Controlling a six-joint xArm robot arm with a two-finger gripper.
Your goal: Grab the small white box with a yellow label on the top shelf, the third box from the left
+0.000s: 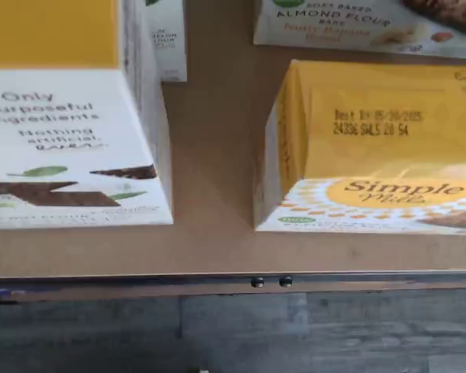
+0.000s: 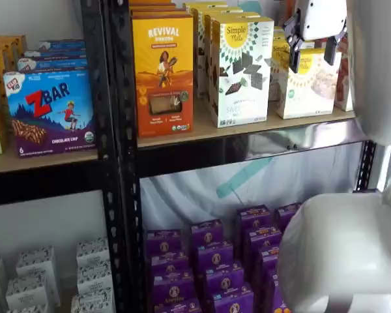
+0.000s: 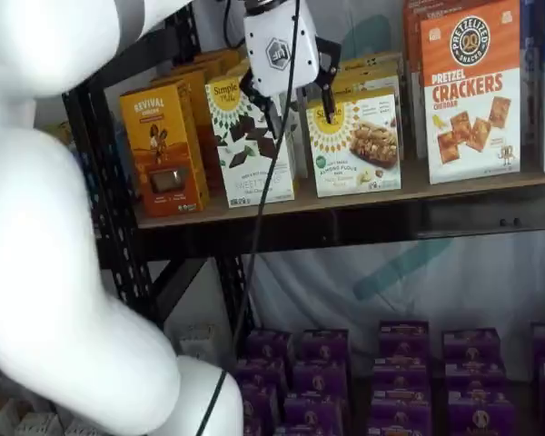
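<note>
White gripper [image 3: 299, 102] body, black fingers, hexagon mark, black cable [image 3: 271, 173].

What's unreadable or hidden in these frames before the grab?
- Small white box: upper front covered by the gripper in a shelf view.
- Boxes queued behind it: hidden by the front one in both shelf views.
- Gripper: absent from the wrist view.
</note>
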